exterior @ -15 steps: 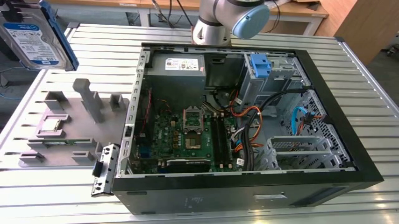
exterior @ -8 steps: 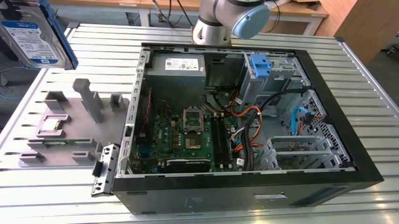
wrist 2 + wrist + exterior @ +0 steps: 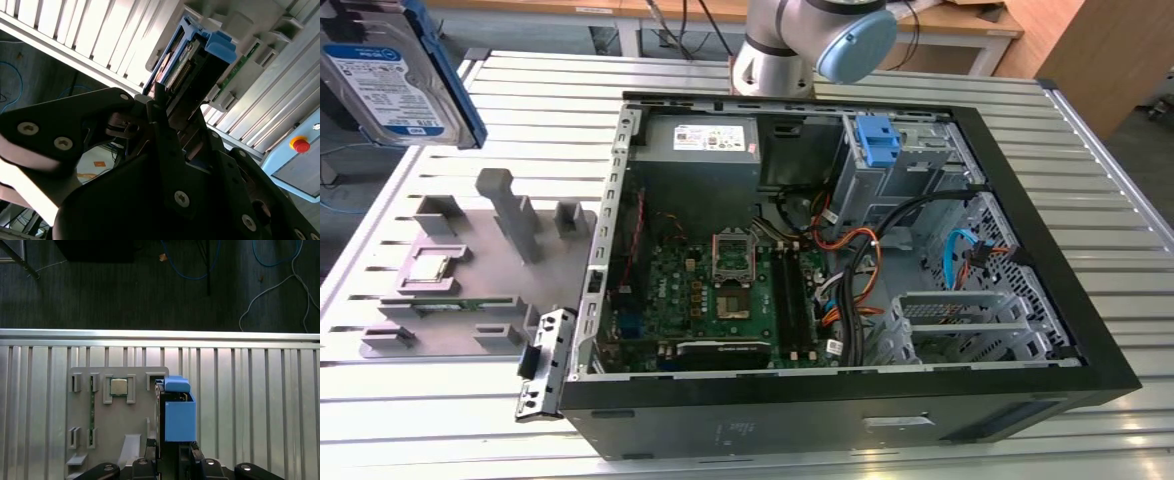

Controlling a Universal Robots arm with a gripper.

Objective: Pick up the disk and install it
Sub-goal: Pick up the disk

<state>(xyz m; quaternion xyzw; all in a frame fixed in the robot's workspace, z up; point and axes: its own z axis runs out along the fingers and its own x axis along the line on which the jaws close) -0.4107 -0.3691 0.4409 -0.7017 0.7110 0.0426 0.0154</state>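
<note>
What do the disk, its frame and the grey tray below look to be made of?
Disk: seemingly silvery metal with a dull sheen, its face covered by a slightly glossy blue-and-white label, probably paper or film.
Frame: bright blue plastic, matte, with moulded edges.
Tray: likely grey plastic, flat and matte; painted metal cannot be ruled out.

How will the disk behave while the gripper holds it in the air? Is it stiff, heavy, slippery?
The disk looks like a rigid metal slab in a plastic frame, so it probably will not flex. It is likely heavy for its size. In the first wrist view the gripper clamps it by one end, so it might pivot or slip if jolted.
</note>
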